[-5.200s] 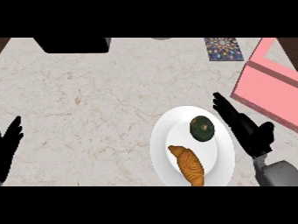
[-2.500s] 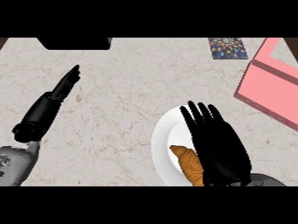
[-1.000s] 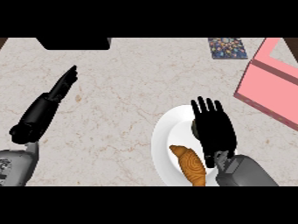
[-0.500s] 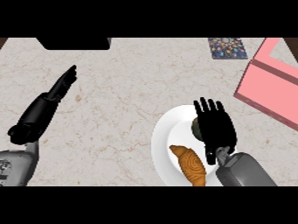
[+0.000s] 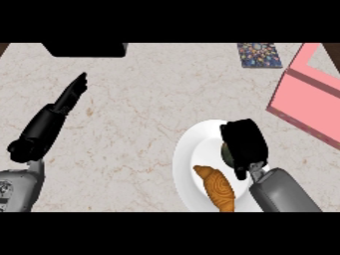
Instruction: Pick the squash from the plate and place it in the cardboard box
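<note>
1. Squash (image 5: 227, 153) sits at 1 o'clock on the plate (image 5: 187, 160), mostly hidden; right robot hand (image 5: 244, 142) curls clamped over it, apparently to lift it.
2. Cardboard box (image 5: 312, 107) lies at 2 o'clock from the plate; left robot hand (image 5: 68, 98) is straight-fingered, idle.

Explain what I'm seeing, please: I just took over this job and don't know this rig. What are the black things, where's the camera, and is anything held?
This is one view from the robot's head, looking steeply down at a marble counter. The black shapes are its hands on grey forearms. The left hand lies stretched out, open, holding nothing. The right hand is curled down over the squash on the white plate, hiding most of it. A croissant lies on the same plate. The pink box stands open at the right.
</note>
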Motion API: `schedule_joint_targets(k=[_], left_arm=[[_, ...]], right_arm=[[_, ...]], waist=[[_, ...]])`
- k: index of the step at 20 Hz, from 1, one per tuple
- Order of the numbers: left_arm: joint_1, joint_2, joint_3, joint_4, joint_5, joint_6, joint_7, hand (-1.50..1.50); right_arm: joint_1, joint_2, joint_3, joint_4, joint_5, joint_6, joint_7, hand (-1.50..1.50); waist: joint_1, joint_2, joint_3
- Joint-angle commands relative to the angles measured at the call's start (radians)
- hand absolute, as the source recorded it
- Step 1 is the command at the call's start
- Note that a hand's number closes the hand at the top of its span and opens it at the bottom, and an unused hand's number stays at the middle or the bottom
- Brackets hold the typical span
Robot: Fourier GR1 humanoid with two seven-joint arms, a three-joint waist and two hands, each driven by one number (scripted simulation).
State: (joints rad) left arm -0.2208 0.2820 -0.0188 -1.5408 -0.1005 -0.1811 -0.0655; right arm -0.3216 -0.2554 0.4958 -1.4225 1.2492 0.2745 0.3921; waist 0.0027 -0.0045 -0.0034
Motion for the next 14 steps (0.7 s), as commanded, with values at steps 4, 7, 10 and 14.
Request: schedule_joint_targets(k=[4,7,10,14], left_arm=[[0.035,0.013,0.017,-0.009,0.023,-0.038,-0.034,0.00],[0.020,0.019,0.020,0.012,0.012,-0.038,-0.023,0.00],[0.073,0.008,0.018,-0.054,0.014,-0.034,-0.024,0.00],[0.080,0.010,0.023,-0.097,0.006,-0.031,0.020,0.00]], right_arm=[[0.001,0.016,0.018,-0.021,-0.154,-0.004,-0.286,1.50],[0.017,0.015,0.029,-0.042,-0.250,0.010,-0.441,1.50],[0.023,-0.007,-0.021,-0.070,-0.268,-0.052,-0.512,1.50],[0.033,-0.038,-0.052,-0.222,-0.257,-0.074,-0.531,1.50]], waist=[[0.011,0.005,0.004],[0.004,0.006,0.004],[0.005,0.003,0.004],[0.000,0.001,0.004]])
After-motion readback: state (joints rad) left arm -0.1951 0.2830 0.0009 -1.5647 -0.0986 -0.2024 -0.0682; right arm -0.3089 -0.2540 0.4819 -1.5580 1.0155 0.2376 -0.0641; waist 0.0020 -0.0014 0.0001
